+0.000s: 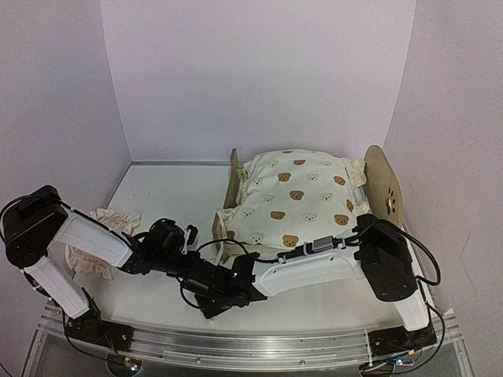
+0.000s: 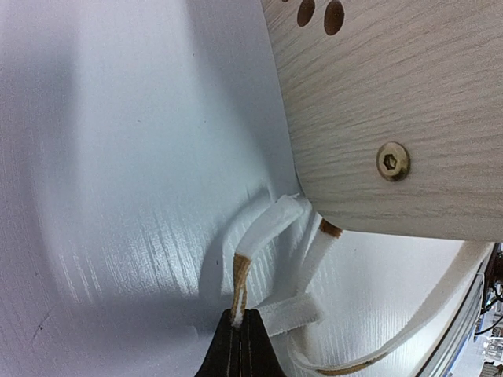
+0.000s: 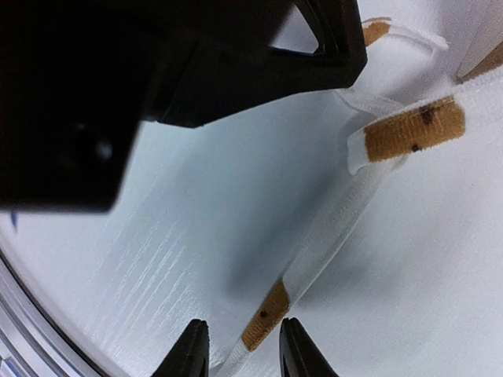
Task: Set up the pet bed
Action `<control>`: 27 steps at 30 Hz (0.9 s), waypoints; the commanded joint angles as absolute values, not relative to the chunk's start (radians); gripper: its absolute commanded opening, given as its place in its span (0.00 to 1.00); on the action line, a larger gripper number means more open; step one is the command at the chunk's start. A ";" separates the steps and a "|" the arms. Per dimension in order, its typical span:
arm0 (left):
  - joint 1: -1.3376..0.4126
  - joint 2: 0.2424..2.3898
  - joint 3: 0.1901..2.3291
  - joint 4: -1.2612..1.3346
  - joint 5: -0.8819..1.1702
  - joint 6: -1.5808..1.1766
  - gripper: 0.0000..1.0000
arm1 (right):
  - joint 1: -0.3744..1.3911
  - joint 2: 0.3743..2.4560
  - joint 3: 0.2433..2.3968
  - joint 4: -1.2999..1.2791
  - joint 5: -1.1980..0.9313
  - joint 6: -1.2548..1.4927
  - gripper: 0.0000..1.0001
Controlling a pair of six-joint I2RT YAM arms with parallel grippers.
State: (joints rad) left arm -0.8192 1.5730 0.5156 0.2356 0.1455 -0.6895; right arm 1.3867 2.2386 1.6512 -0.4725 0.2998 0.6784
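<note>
The pet bed (image 1: pixel 383 188) stands right of centre with its plywood headboard at the right, and a cream bear-print quilt (image 1: pixel 299 196) lies over it. My left gripper (image 2: pixel 240 318) (image 1: pixel 191 234) hangs just off the bed's near left corner, by the wooden board (image 2: pixel 393 118). It is shut on the brown-tipped end of a white quilt tie (image 2: pixel 242 275). My right gripper (image 3: pixel 240 345) (image 1: pixel 192 276) is low over the table, reaching left. Its jaws stand apart on either side of another tie (image 3: pixel 314 243) with a brown patch, without touching it.
A pinkish ruffled pillow (image 1: pixel 106 228) lies on the table at the left, beside the left arm. The left arm's black wrist (image 3: pixel 196 63) fills the top of the right wrist view. White walls close in the table, and a metal rail (image 1: pixel 259 345) runs along the near edge.
</note>
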 commanded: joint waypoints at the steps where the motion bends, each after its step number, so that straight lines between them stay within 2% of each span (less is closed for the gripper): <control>1: -0.827 1.542 0.519 0.285 0.155 -0.695 0.00 | 1.397 2.298 1.632 -0.551 0.288 0.724 0.30; 16: -0.827 1.538 0.511 0.293 0.151 -0.703 0.00 | 1.434 2.273 1.545 -0.540 0.349 0.768 0.26; 18: -0.827 1.536 0.509 0.293 0.149 -0.705 0.00 | 1.443 2.267 1.529 -0.539 0.367 0.782 0.23; 23: -0.827 1.517 0.502 0.291 0.149 -0.709 0.00 | 1.448 2.253 1.479 -0.540 0.403 0.811 0.01; 27: -0.827 1.500 0.498 0.283 0.143 -0.710 0.00 | 1.448 2.238 1.446 -0.534 0.431 0.807 0.00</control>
State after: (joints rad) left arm -0.8238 1.5468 0.5056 0.2552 0.1383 -0.7052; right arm 1.4438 2.2066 1.5223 -0.3911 0.4384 0.7846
